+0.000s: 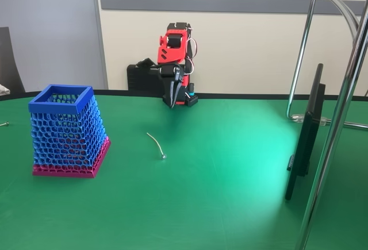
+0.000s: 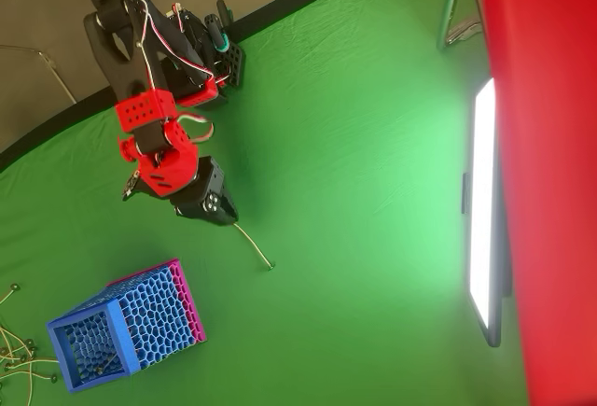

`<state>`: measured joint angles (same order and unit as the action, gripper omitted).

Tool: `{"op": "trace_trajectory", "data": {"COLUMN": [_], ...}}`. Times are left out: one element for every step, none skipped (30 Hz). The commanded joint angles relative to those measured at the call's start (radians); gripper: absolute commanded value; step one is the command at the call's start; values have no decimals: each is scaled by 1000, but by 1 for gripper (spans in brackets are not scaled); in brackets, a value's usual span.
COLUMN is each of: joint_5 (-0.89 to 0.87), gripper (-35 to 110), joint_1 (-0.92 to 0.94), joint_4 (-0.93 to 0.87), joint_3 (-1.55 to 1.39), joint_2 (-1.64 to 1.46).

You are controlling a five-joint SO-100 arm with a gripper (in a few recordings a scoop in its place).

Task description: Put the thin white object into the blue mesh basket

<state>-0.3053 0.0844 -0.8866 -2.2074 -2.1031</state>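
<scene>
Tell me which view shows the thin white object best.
The fixed view: the thin white object lies whole and unobstructed on the green table. In the overhead view, its upper end runs under the arm.

Thin white object (image 1: 154, 144): very slender stick, slightly curved, small rounded knob at its nearer end in the fixed view. Lies flat on the green worktop (image 1: 230, 181), free, nothing touching it.

Blue mesh basket (image 1: 67, 130): tall, tapered, honeycomb-mesh walls, solid blue square rim on top, magenta base band. Stands upright, opening upward, narrower at the rim than at the base. In the fixed view it sits to the left of the stick, clearly apart from it.
</scene>
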Motion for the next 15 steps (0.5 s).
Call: {"op": "trace_trajectory", "data": {"joint_5": [-64, -98, -140, -179, -213, -247, -284, -318, -350, -376, -400, -431, -456, -479, -495], "gripper": [3, 3, 3, 3, 3, 3, 1, 0, 0, 0, 0, 0, 0, 0, 0], "joint_1": [-9, -11, -12, -14, -18, -20, -20, -20, -18, -15, -14, -9, -3, 2, 3], "joint_4": [-28, -44, -57, -69, -81, -92, -104, -115, -121, -130, -140, -147, -150, -152, -158], "joint_3": [126, 158, 184, 210, 235, 258, 285, 313, 339, 368, 396, 425, 449, 476, 506], "joint_2": [110, 150, 187, 222, 255, 287, 322, 357, 394, 428, 465, 502, 537, 572, 611]}}
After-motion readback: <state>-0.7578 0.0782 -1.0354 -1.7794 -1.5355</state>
